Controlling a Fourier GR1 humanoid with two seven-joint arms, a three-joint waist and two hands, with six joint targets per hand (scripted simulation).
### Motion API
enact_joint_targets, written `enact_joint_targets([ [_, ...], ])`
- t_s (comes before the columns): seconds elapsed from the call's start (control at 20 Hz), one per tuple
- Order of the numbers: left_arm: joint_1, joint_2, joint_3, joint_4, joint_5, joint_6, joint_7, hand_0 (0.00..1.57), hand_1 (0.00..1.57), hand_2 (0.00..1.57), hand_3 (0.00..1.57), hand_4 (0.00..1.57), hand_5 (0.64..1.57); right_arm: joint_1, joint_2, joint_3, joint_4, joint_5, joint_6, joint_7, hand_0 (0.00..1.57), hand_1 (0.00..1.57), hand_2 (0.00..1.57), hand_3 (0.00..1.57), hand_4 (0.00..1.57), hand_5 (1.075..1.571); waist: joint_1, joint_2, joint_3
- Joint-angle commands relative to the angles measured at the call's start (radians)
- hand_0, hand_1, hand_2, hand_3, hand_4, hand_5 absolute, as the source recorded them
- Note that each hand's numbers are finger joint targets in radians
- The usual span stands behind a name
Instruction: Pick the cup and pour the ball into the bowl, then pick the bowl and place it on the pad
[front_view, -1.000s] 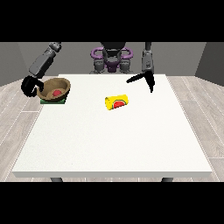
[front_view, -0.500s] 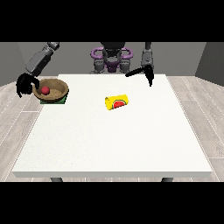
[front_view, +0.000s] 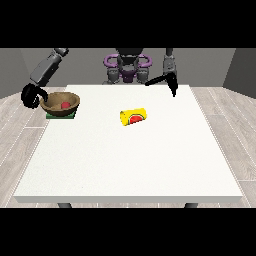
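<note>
Bowl sits on the green pad at the tabletop's far corner, view's left. Red ball is inside the bowl. Cup lies on its side near the tabletop's middle, long axis roughly left-right w/ a slight tilt, red design facing the camera; nothing seen inside it.

Robot hand at view's left is just beside the bowl's left rim, fingers curled. Can't tell whether it's touching the rim or just off it; doesn't look wrapped round the bowl. So bowl lies directly to the right of that hand, close in. Robot hand at view's right is up over the far edge, well apart from cup and bowl, fingers straight and spread, holding nothing.

Judgement: pour looks done (ball in bowl, cup put down), and bowl already rests on pad, so task looks at or near its end. What's left, if anything, hangs on the left-side hand vs the bowl rim: it's the nearer hand by far, and pulling away should go leftward/up, away from the rim, so as not to nudge the bowl off the pad. Risk: a curled finger catching the rim and tilting the bowl, ball rolling out.
</note>
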Motion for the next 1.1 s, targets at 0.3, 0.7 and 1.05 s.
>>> enact_joint_targets([
  [0.3, -0.016, 0.014, 0.003, -0.048, 0.0, -0.016, 0.047, 0.0, 0.0, 0.0, 0.0, 0.0, 1.565, 0.021, -0.069, 0.06, 0.011, 0.097, -0.148, 0.016, 0.75, 0.75, 0.47, 0.74, 0.0, 1.514, 0.008, 0.015, -0.0001],
  [0.7, 0.036, 0.019, -0.003, -0.187, -0.01, -0.007, 0.072, 0.0, 0.0, 0.0, 0.0, 0.0, 1.567, -0.048, -0.172, 0.028, 0.025, 0.08, -0.09, 0.034, 0.0, 0.0, 0.38, 0.16, 0.0, 1.488, -0.003, 0.068, 0.0009],
  [1.05, 0.084, -0.007, -0.017, -0.136, -0.001, -0.01, 0.058, 0.0, 0.0, 0.0, 0.0, 0.0, 1.569, -0.083, -0.255, 0.004, 0.017, 0.04, 0.049, 0.135, 0.0, 0.0, 0.27, 0.26, 0.0, 1.501, -0.032, -0.029, -0.0008],
])
